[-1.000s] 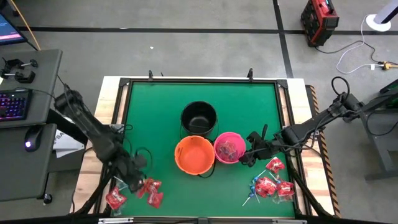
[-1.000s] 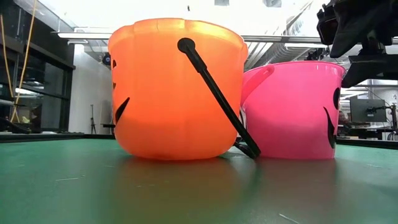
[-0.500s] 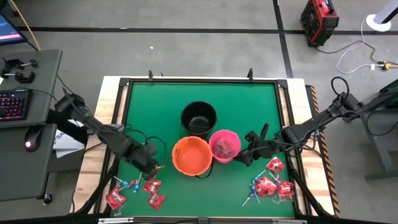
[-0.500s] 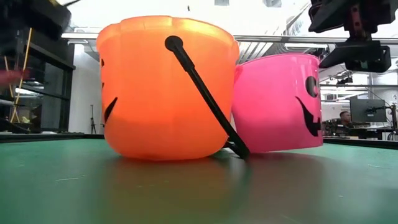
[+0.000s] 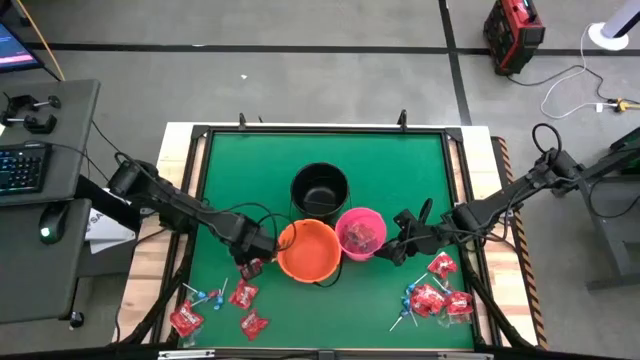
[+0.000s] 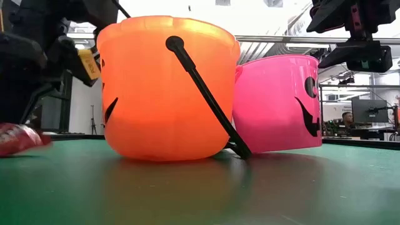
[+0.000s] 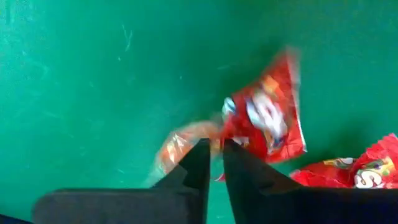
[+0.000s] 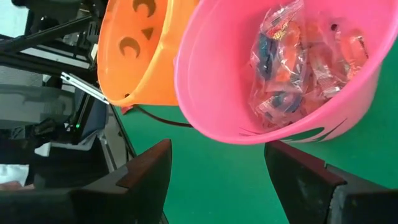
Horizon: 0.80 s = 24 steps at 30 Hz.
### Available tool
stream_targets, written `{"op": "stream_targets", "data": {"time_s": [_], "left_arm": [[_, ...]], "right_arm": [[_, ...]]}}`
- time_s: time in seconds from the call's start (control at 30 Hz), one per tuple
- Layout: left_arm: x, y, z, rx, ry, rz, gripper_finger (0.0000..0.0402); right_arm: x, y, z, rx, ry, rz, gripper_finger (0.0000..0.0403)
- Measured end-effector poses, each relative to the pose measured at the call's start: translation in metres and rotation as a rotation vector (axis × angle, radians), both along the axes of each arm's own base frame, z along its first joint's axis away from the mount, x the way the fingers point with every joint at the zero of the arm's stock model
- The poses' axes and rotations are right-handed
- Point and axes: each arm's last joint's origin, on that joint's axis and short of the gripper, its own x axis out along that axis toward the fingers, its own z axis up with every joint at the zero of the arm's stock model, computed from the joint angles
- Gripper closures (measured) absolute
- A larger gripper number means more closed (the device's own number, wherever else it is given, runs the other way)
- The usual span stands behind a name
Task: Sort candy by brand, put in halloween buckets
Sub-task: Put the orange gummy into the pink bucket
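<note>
My left gripper (image 5: 252, 256) points down just left of the orange bucket (image 5: 308, 250), its fingers a narrow slit apart (image 7: 212, 149). A red candy packet (image 7: 264, 121) shows blurred right beyond its fingertips; in the low view the packet (image 6: 19, 139) is at table height. My right gripper (image 5: 397, 250) stands partly open (image 8: 217, 165) beside the pink bucket (image 5: 361, 233), touching nothing. The pink bucket (image 8: 280, 68) holds clear-wrapped candies and rests against the orange one. Behind both stands the black bucket (image 5: 320, 188). My left gripper comes from above, pointing down, with the red packet's corner (image 7: 227, 132) right at its fingertips. The packet is blurred, and I cannot tell whether the fingers touch it.
Red packets and blue lollipops (image 5: 215, 305) lie near the table's front left; another heap (image 5: 435, 295) lies front right, below the right arm. The table's black frame (image 5: 320, 130) runs round the green mat. Bare mat lies at the far left and far right.
My left gripper has gone from the front-left candy heap toward the orange bucket, sinking and rolling, and a red packet has come along with it. The pink bucket has slid left against the orange one and turned its face toward the front.
</note>
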Motion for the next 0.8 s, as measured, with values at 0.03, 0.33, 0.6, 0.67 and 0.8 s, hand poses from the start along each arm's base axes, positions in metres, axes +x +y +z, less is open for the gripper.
{"op": "stream_targets", "data": {"time_s": [0.03,0.33,0.6,0.67,0.8], "left_arm": [[-0.001,0.002,0.003,-0.005,-0.011,-0.01,0.0352],[-0.014,0.01,0.025,0.01,-0.05,-0.121,0.026],[-0.026,0.014,0.007,0.004,-0.008,-0.249,0.0231],[-0.029,0.015,0.001,0.003,0.0,-0.264,0.0231],[-0.032,0.016,-0.008,-0.002,-0.01,-0.299,0.0231]], "right_arm": [[0.0,0.0,0.0,0.004,-0.002,0.004,0.0153],[0.005,0.001,0.008,-0.023,-0.095,0.049,0.0153],[0.005,0.001,0.008,-0.032,-0.099,0.035,0.0153],[0.005,0.001,0.008,-0.032,-0.1,0.035,0.0153],[0.005,0.001,0.008,-0.032,-0.1,0.034,0.0153]]}}
